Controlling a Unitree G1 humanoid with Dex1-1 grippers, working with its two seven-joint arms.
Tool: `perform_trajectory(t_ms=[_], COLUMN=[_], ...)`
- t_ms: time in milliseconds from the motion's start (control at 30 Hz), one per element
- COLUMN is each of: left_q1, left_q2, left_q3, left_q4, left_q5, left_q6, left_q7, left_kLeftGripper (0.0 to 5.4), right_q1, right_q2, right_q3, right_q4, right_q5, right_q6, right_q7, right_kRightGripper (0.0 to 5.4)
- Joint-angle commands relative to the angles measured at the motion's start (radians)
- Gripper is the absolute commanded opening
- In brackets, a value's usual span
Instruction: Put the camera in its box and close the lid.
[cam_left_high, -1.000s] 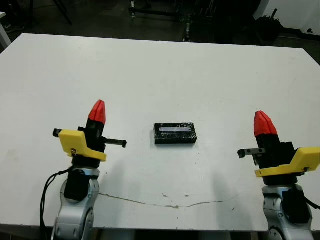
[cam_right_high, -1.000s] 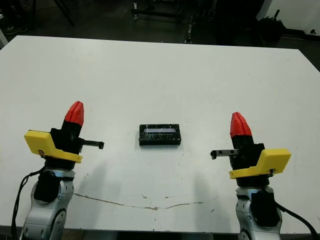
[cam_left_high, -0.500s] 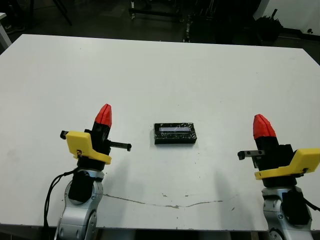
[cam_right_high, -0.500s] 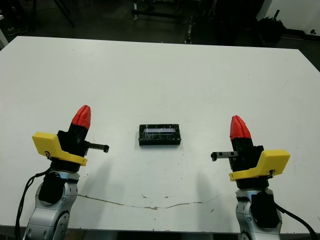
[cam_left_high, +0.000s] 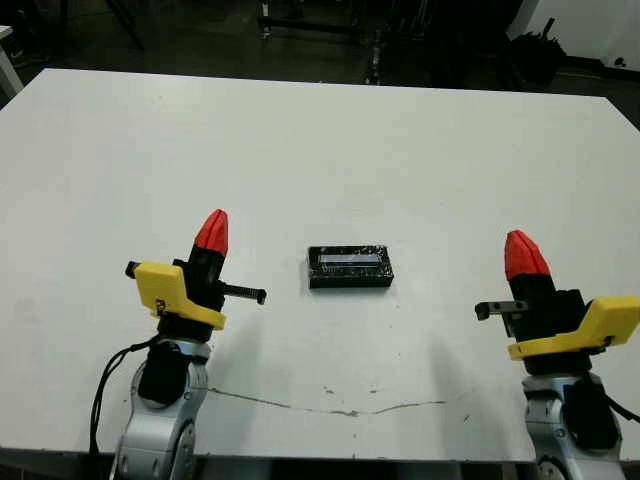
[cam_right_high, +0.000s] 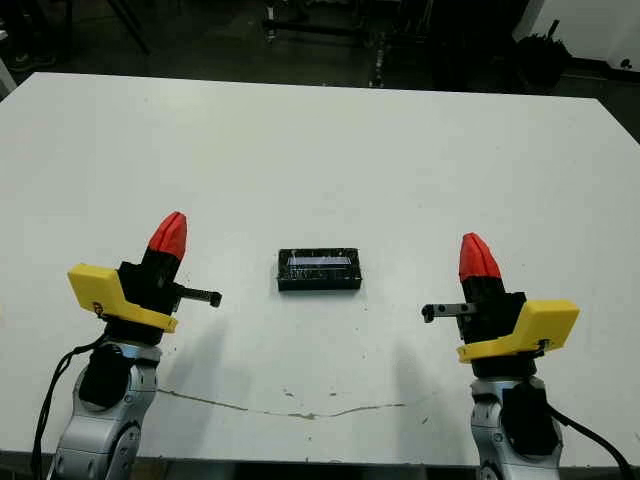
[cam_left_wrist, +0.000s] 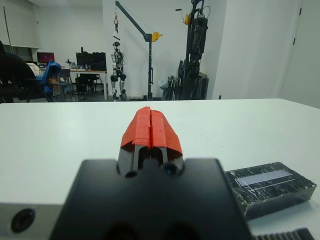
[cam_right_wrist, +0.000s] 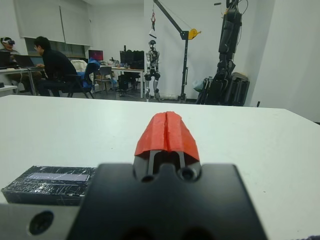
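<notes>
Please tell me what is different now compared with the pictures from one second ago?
The left gripper has moved toward the table's middle, a little closer to the box. Nothing was taken hold of or let go. The right gripper stayed almost in place, both sets of jaws stayed shut, and the closed box did not move.

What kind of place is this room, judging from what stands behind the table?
Probably a robotics lab or workshop: a humanoid robot hangs from a crane, and people sit at desks with monitors.

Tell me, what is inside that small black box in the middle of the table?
That cannot be seen. The small rectangular black box is closed, with its glossy black lid on top. Whatever it holds is covered.
</notes>
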Motion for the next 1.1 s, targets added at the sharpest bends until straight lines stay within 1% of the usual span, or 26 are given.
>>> perform_trajectory(t_ms=[33, 267, 400, 700, 833, 1100], left_q1=[-0.005, -0.01, -0.013, -0.017, -0.015, -0.017], left_q2=[0.001, -0.01, -0.008, -0.001, -0.002, -0.005], left_q3=[-0.003, -0.005, -0.008, -0.009, -0.011, -0.009], left_q4=[-0.002, 0.001, -0.005, -0.002, -0.006, 0.003], left_q5=[0.001, 0.007, 0.005, 0.011, 0.012, 0.015], left_q6=[0.029, 0.028, 0.045, 0.034, 0.041, 0.029], left_q7=[0.004, 0.014, 0.013, 0.011, 0.014, 0.017], left_kLeftGripper=[0.01, 0.01, 0.01, 0.01, 0.01, 0.01], right_q1=[-0.003, -0.01, -0.016, -0.026, -0.024, -0.025], right_q2=[-0.007, -0.008, -0.015, -0.017, -0.02, -0.019], right_q3=[-0.003, -0.001, -0.004, -0.003, -0.003, -0.002], right_q4=[0.013, 0.007, 0.013, 0.016, 0.011, 0.015], right_q5=[0.0, 0.003, 0.003, 0.006, 0.0, -0.008], right_q6=[0.006, 0.026, 0.023, 0.023, 0.032, 0.026], right_q7=[0.001, -0.004, 0.005, 0.005, 0.001, -0.003], right_kRightGripper=[0.0, 0.0, 0.0, 0.0, 0.0, 0.0])
